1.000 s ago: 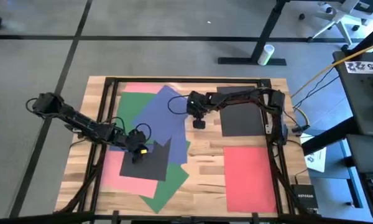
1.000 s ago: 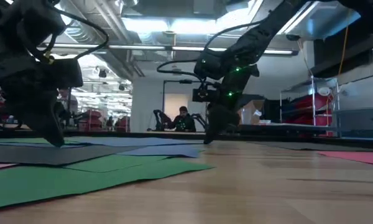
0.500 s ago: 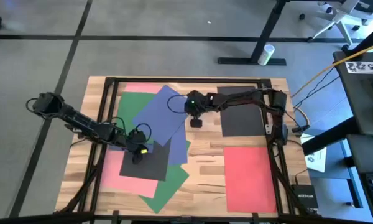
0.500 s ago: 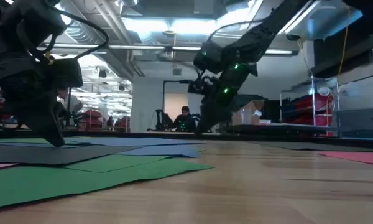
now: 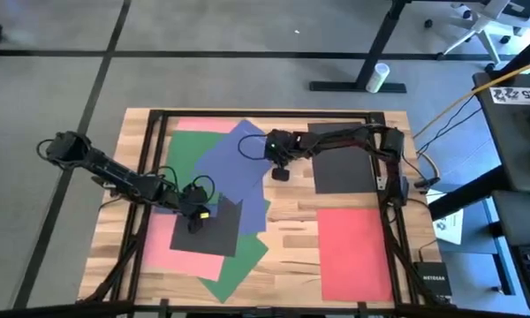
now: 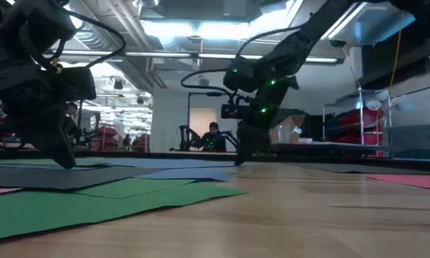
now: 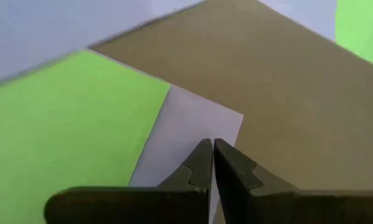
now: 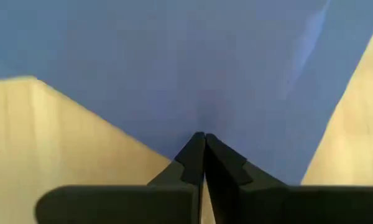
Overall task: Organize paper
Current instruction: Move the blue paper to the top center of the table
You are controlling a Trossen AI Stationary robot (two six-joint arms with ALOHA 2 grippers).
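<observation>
Blue sheet [image 5: 234, 159] pinched by right jaws [image 8: 203, 144] | left jaws [image 7: 211, 152] closed on black sheet [image 5: 214, 225]

Black box at the table's right edge [image 5: 432, 281]: white lettering reads "NETGEAR".
Dark surface at the far right [image 5: 521, 95]: white letters look like "SAS", cut off by the frame.
White sheet by the table [image 5: 450, 225]: print too small to read.
</observation>
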